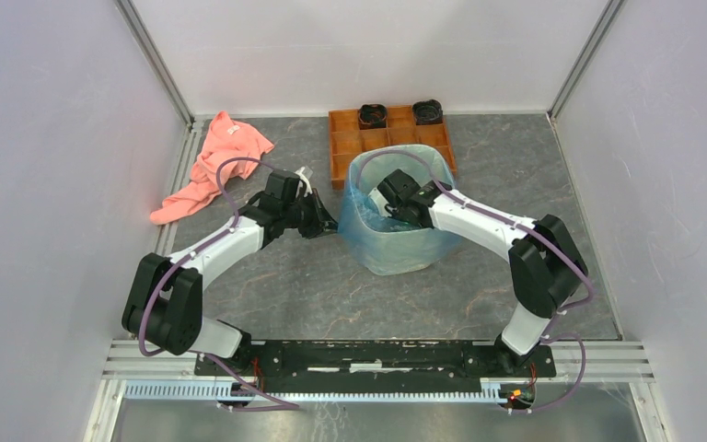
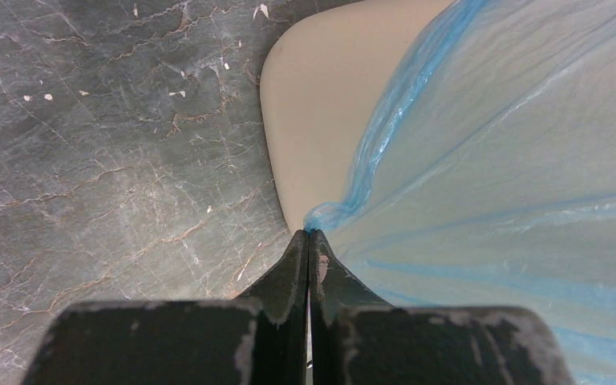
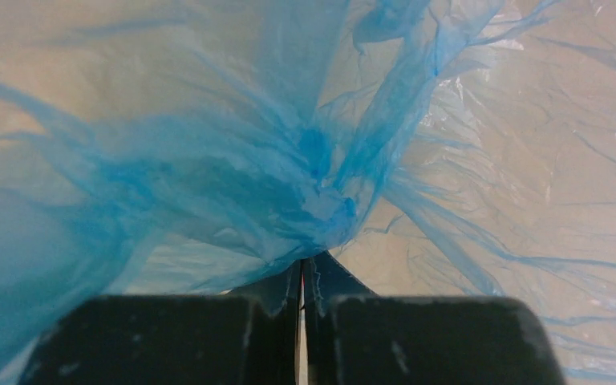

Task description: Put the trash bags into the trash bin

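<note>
A dark grey, stone-patterned bench (image 1: 331, 285) is seen from above, with two white-and-black robot arms reaching in from its near edge. In the middle stands the beige trash bin (image 2: 313, 120), upright. The light-blue translucent trash bag (image 1: 382, 247) is over the bin: its film covers the rim, hangs down the outer walls and drops into the inside.

The left claw (image 2: 309, 237) is just beside the bin's left wall, outside it and low down. Its two black fingers are pressed together, with a gathered point of blue film pinched between their tips. From that pinch the film fans out taut across the bin's side. A bare patch of beige wall shows to the left of the film's edge.

The right arm bends over the bin's right rim, and the right claw (image 3: 305, 263) is down inside the bin. Its fingers are also closed together, clamped on a bunched, wrinkled knot of darker blue film. Looser, glossy film around it lies against the beige inner walls.

Just behind the bin, nearly touching it, is an orange-brown tray (image 1: 345, 138) with square compartments. Two round black objects (image 1: 372, 115) sit in its far row; what they are cannot be told. A salmon-pink cloth (image 1: 212, 166) lies crumpled at the far left of the bench, well apart from the bin.
</note>
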You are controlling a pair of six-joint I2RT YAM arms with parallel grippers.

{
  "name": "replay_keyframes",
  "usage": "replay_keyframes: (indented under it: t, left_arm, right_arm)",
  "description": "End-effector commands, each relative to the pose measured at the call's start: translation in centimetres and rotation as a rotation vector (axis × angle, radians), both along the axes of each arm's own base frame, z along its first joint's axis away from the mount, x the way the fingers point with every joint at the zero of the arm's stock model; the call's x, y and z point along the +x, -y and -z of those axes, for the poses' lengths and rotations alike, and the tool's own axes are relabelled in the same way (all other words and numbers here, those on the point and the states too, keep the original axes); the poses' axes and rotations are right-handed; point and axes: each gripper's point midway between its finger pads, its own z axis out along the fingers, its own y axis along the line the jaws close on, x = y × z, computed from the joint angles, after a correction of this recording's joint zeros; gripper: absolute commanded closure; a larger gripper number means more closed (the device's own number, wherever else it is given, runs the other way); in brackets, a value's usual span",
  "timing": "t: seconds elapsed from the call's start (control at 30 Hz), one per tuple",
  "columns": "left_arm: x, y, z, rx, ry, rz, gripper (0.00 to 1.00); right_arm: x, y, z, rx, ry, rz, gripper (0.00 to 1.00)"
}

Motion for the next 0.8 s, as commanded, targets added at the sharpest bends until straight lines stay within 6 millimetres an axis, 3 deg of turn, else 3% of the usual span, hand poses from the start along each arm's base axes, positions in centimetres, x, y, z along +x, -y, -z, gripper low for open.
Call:
replay_keyframes:
  t: [0.0, 0.17, 0.3, 0.63, 0.7, 0.77]
  left_arm:
    - [1.0, 0.4, -1.9, 0.000, 0.082, 0.033, 0.98]
    - [1.0, 0.5, -2.0, -0.002, 0.085, 0.037, 0.98]
    - [0.8, 0.5, -1.9, -0.006, 0.082, 0.041, 0.98]
    - [0.5, 0.5, -2.2, -0.001, 0.092, 0.048, 0.94]
    - [0.4, 0.4, -2.2, 0.003, 0.096, 0.052, 0.91]
    - [0.3, 0.4, -2.3, 0.002, 0.100, 0.059, 0.89]
  right_arm:
    - [0.5, 0.3, -0.7, 0.010, 0.061, 0.010, 0.99]
    - [0.3, 1.6, 1.2, -0.059, 0.045, 0.031, 0.94]
    - [0.4, 0.6, 1.9, -0.023, 0.011, 0.019, 0.82]
    - [0.5, -0.1, 4.1, -0.016, -0.041, 0.019, 0.73]
    - [0.2, -0.6, 3.9, 0.003, -0.060, 0.014, 0.72]
    - [0.4, -1.0, 2.4, 0.027, -0.046, 0.021, 0.70]
